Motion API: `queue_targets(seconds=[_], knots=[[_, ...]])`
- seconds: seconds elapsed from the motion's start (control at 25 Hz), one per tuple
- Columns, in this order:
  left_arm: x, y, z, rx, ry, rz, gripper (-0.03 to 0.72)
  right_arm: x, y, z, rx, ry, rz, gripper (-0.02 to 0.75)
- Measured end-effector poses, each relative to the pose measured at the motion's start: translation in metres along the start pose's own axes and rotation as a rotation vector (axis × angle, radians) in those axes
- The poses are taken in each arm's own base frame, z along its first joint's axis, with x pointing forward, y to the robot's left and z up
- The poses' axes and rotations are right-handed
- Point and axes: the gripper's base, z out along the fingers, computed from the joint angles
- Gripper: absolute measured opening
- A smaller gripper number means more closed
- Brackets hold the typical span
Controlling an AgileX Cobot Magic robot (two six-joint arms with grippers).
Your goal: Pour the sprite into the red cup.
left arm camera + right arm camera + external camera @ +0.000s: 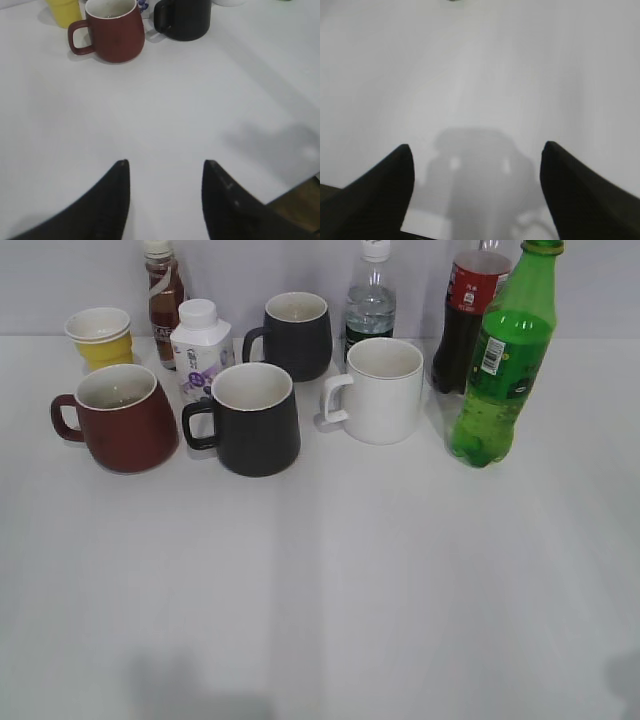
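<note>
The sprite (503,360), a tall bright-green bottle with a green cap, stands upright at the back right of the white table. The red cup (122,417), a squat dark-red mug with a white inside, stands at the back left, handle to the left; it also shows in the left wrist view (114,31). My left gripper (165,167) is open and empty over bare table, well short of the red cup. My right gripper (476,150) is open and empty over bare table; neither the sprite nor the red cup shows in its view. Neither gripper shows in the exterior view.
Two black mugs (252,418) (296,334), a white mug (380,389), a yellow paper cup (100,336), a small white bottle (200,346), a brown bottle (163,295), a clear bottle (371,300) and a cola bottle (468,310) stand along the back. The table edge (295,187) is near the left gripper.
</note>
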Motion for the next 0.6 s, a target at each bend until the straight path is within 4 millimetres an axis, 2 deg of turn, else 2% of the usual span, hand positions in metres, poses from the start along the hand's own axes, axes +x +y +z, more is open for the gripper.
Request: queue_targets(seconds=[0.24,0.44,0.6], knots=[[0.0,0.0,0.0,-0.047,0.0,-0.028,0.337,0.0,-0.001,0.0,0.026,-0.001,0.019,0.586],[0.002,0.0,-0.005,-0.308,-0.025,-0.178,0.294,0.003,-0.003,-0.005,0.145,-0.031,0.104,0.586],[0.006,-0.004,-0.01,-0.442,-0.07,-0.242,0.258,0.009,-0.002,-0.015,0.182,-0.112,0.126,0.586]])
